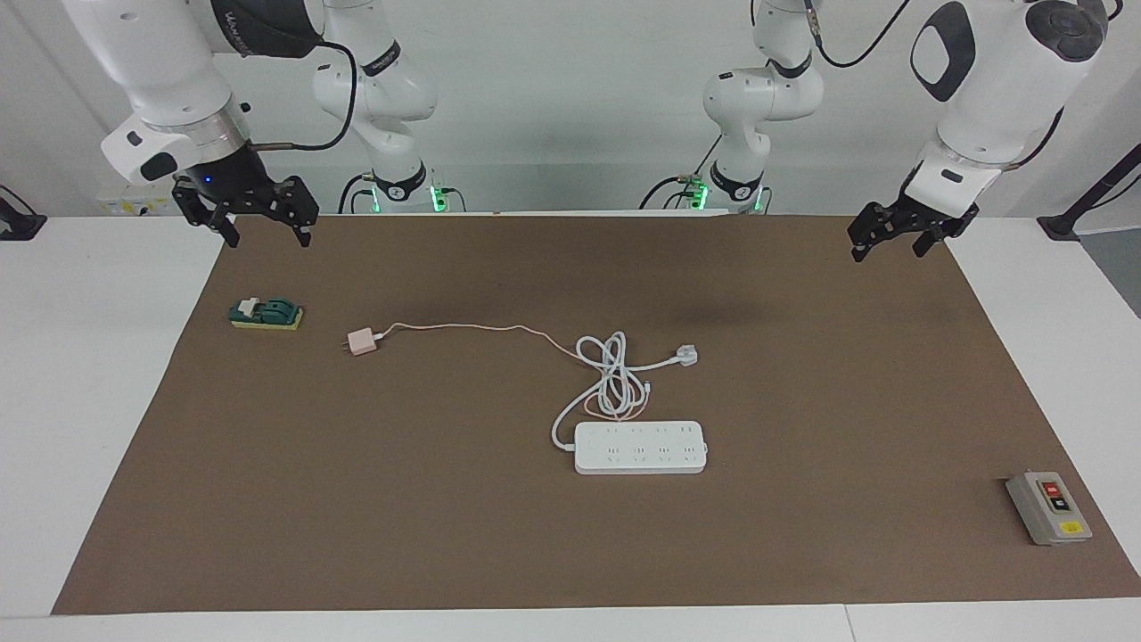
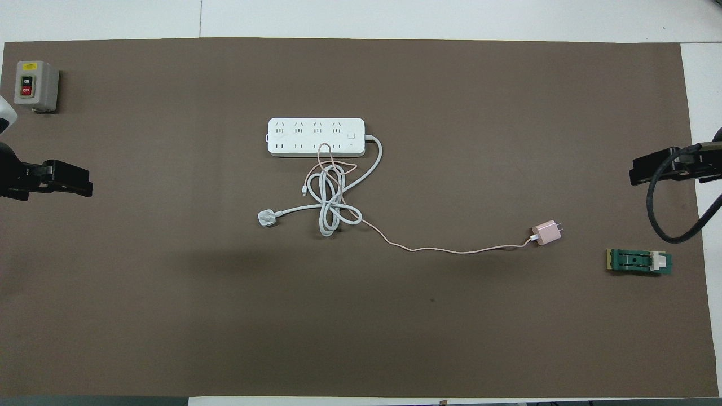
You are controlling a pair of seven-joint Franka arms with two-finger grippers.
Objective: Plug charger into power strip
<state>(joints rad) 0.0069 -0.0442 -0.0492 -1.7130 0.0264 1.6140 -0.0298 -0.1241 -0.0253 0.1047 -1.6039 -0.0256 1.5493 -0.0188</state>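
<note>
The charger (image 1: 362, 342) (image 2: 546, 232), a small pale-pink cube, lies on the brown mat toward the right arm's end, prongs pointing that way. Its thin pink cable runs to the tangle of cords beside the power strip (image 1: 640, 447) (image 2: 316, 137). That strip is a flat white bar at mid-table, farther from the robots than the charger, sockets up. My right gripper (image 1: 267, 234) (image 2: 640, 172) hangs open and empty over the mat's edge at its own end. My left gripper (image 1: 891, 248) (image 2: 79, 180) hangs open and empty over the mat's edge at the left arm's end. Both arms wait.
The strip's thick white cord coils to a white three-pin plug (image 1: 686, 356) (image 2: 265, 218) nearer the robots. A green switch block (image 1: 266, 314) (image 2: 639, 261) lies under the right gripper's side. A grey box with red and black buttons (image 1: 1049, 508) (image 2: 35, 85) sits at the left arm's end.
</note>
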